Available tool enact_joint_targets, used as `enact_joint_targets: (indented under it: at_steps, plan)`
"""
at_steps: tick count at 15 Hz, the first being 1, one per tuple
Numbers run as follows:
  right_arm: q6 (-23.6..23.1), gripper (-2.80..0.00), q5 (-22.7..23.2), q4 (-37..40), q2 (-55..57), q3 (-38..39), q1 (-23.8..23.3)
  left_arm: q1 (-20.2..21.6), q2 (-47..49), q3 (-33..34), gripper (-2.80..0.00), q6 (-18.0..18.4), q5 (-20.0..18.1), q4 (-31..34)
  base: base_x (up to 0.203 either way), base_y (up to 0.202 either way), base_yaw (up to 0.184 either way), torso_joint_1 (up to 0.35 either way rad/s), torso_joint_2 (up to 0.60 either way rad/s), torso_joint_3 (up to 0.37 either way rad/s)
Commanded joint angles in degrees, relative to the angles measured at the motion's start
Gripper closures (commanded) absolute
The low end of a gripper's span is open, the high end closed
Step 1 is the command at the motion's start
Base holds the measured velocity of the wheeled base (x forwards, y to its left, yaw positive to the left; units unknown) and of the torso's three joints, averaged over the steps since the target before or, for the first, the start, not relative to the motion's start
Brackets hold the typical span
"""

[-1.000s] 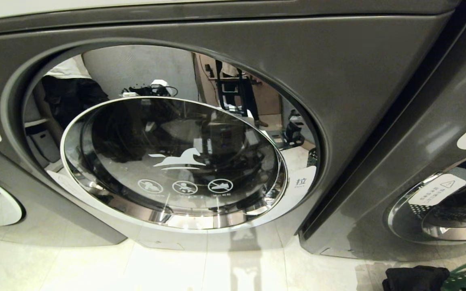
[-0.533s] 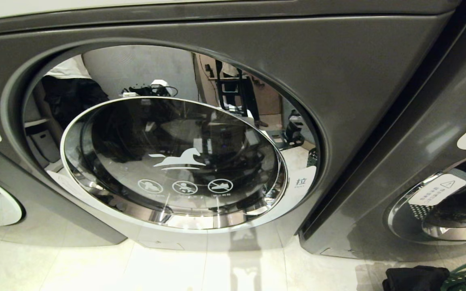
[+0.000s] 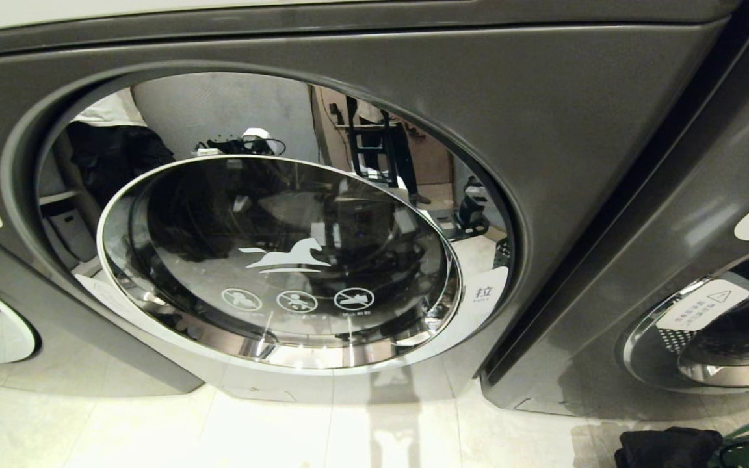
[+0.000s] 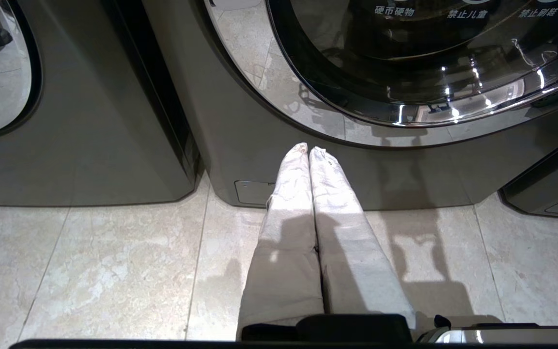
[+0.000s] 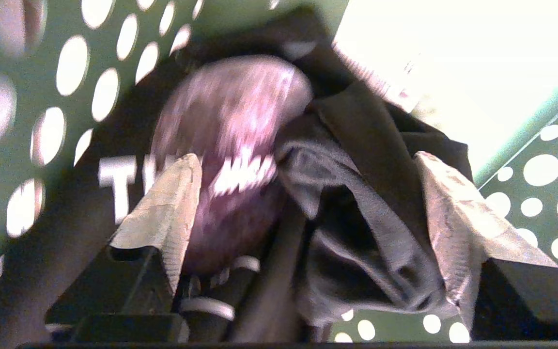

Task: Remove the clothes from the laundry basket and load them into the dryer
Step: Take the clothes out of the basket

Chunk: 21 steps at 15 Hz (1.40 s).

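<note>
— Where is the right gripper [image 5: 303,194]?
— Down inside the green perforated laundry basket [image 5: 27,111], its fingers [image 5: 162,213] spread wide apart, gripping nothing.
— And the clothes?
— Right between and beyond those fingers: a dark grey garment [image 5: 356,208] and a purplish one [image 5: 230,121].
— The dryer [image 3: 543,130]?
— Its round door [image 3: 280,260] is shut.
— The left gripper [image 4: 309,152]?
— Fingers pressed together, low in front of the dryer.
</note>
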Motion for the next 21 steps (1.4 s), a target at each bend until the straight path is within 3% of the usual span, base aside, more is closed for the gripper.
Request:
enact_joint_targets:
  at_steps: [1,4,8,12,16,21]
  plan:
    - [1.9,-2.80,-1.4,-0.1,0.4,-1.4,0.2,-0.1,0.0,0.0,0.00,0.0,0.0,0.0,0.000,0.000,0.000,0.000,0.00,0.000]
    - [4.8,-2.80,-5.8,3.1,0.7,-4.3,0.2,0.0,0.0,0.0,0.00,0.0,0.0,0.0,0.000,0.000,0.000,0.000,0.00,0.000]
    - [14.1,-2.80,-7.8,5.9,4.5,-9.6,1.9,0.0,0.0,0.0,0.00,0.0,0.0,0.0,0.000,0.000,0.000,0.000,0.00,0.000]
    - [17.4,-2.80,-5.8,10.6,4.8,-9.5,4.5,0.0,0.0,0.0,0.00,0.0,0.0,0.0,0.000,0.000,0.000,0.000,0.00,0.000]
    - [25.3,-2.80,-1.8,13.1,4.7,-9.5,7.4,0.0,0.0,0.0,0.00,0.0,0.0,0.0,0.000,0.000,0.000,0.000,0.00,0.000]
    - [27.1,-2.80,0.9,19.1,4.4,-9.6,7.8,-0.1,0.0,0.0,0.00,0.0,0.0,0.0,0.000,0.000,0.000,0.000,0.00,0.000]
